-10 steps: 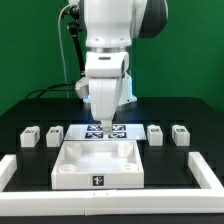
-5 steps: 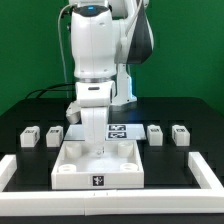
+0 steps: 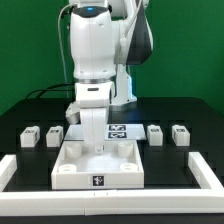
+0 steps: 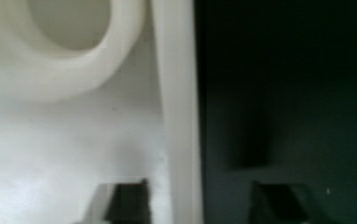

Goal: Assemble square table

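The white square tabletop lies at the front centre with its corner sockets up. My gripper is lowered onto its far edge. In the wrist view the gripper is open. One fingertip is over the white slab and the other is over the black table, with the tabletop's edge between them, not clamped. A round socket shows on the slab. Two white tagged legs stand at the exterior view's left and two at its right.
The marker board lies behind the tabletop, partly hidden by the arm. White border rails run along the front left and front right of the black table. A green backdrop stands behind.
The arm swung toward the exterior view's left and came down onto the tabletop's far edge between one second and half a second ago. It has held still since.
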Tool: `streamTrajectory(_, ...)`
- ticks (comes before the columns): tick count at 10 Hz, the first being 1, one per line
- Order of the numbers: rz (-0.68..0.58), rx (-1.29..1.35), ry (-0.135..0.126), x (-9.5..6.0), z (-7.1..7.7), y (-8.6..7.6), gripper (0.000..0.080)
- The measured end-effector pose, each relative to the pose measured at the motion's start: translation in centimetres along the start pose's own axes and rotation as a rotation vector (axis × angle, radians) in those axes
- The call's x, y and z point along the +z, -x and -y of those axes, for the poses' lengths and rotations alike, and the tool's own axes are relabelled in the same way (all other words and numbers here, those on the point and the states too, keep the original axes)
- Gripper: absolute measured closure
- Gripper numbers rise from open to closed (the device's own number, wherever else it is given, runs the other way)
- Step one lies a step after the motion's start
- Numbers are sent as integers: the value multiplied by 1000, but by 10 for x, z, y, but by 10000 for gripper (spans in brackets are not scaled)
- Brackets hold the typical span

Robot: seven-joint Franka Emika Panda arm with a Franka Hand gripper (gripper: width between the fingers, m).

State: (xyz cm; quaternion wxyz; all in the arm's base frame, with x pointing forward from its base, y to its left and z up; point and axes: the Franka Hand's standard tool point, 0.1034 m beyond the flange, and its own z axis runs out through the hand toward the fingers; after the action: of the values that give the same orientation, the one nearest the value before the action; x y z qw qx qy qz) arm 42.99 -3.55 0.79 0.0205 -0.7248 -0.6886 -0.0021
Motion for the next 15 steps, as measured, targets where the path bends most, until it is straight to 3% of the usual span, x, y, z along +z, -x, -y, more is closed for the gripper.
streamTrajectory(1,0,0,0,0,0,0,681)
streamTrajectory(2,0,0,3,0,-1,0,745)
streamTrajectory(8,0,1,4,0,-1,0,745)
streamTrajectory(9,-1,-6,14,-1,-4,-4,745)
streamTrajectory(11,-16,-43,41,0,-20,-35,745)
streamTrajectory(14,-47,-24,83,0,-58,-82,745)
streamTrajectory(15,-50,-25,76,1,-59,-95,745)
